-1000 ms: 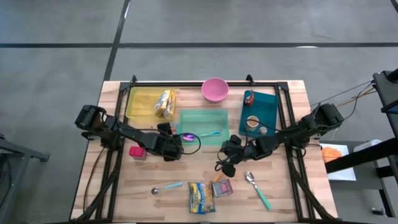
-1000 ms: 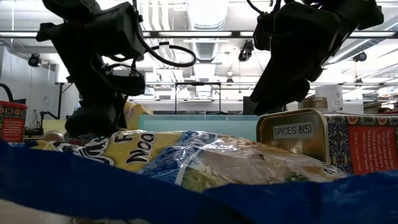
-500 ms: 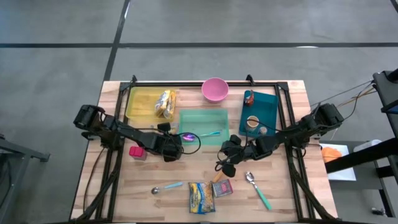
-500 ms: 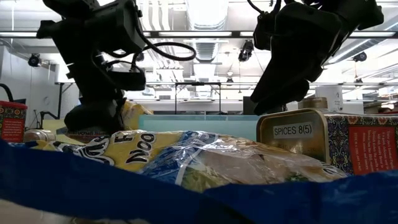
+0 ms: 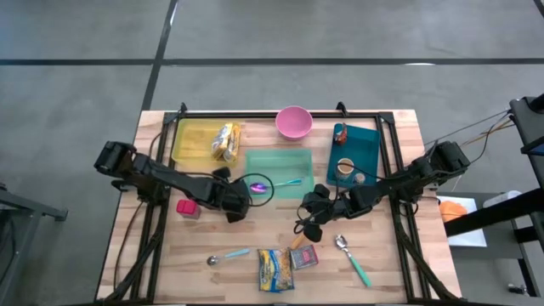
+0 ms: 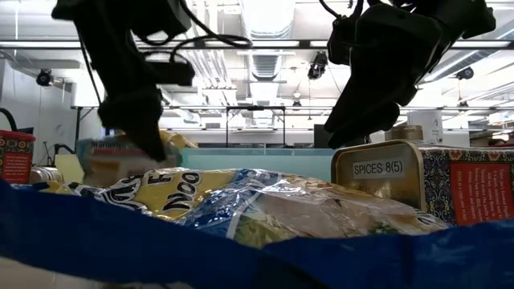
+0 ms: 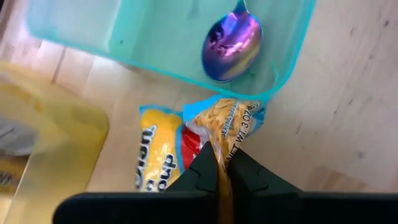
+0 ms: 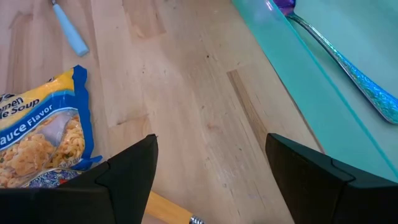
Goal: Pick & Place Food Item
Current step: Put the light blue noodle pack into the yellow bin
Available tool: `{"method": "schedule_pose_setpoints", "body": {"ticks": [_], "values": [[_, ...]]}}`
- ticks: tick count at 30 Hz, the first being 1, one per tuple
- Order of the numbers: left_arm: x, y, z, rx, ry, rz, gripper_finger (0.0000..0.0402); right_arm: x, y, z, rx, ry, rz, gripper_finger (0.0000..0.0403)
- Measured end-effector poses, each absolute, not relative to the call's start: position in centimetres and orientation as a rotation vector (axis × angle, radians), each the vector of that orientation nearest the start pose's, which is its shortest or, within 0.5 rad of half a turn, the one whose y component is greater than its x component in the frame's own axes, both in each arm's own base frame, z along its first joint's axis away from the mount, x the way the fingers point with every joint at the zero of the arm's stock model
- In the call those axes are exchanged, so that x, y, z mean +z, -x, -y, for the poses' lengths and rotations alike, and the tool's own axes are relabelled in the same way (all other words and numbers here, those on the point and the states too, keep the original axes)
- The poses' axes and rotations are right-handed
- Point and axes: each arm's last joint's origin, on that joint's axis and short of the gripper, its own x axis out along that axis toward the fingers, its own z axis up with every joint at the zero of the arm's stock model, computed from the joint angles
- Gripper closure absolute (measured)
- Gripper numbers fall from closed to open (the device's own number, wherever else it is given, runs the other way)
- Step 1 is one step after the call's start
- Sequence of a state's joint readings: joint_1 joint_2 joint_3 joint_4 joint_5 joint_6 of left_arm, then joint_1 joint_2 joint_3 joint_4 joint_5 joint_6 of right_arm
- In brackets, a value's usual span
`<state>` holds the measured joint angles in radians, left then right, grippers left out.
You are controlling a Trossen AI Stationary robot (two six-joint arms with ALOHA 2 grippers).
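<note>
One soft, light yellow ramen noodle packet [image 7: 219, 130] hangs crumpled from the clenched left gripper [image 7: 221, 167], pinched by its sealed edge; right gripper [image 8: 211, 165] released, idle.

A robotics lab or industrial workshop is showing here. A wooden table [image 5: 374, 272] is standing on a bare grey concrete floor [image 5: 272, 51] marked with dark lines. Behind the table, a large open hall is stretching away, with exposed ducts [image 6: 269, 64], pipes and strip lights [image 6: 265, 16] running across the ceiling, and metal frames standing in the distance.
</note>
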<state>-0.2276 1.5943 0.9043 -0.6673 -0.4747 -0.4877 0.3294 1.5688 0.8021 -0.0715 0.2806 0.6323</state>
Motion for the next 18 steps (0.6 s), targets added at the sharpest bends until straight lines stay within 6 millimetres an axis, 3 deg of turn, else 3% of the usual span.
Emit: {"method": "schedule_pose_setpoints", "body": {"ticks": [10, 18], "values": [[20.9, -25.7, 4.6, 0.548, 0.123, -1.037, 0.0390, 17.0, -28.8, -9.0, -0.206, -0.348, -0.776, 0.0108], [25.2, -23.2, 3.7, 0.639, 0.187, -0.811, 0.0391, 16.9, -28.8, -9.0, -0.207, -0.350, -0.777, 0.0108]]}}
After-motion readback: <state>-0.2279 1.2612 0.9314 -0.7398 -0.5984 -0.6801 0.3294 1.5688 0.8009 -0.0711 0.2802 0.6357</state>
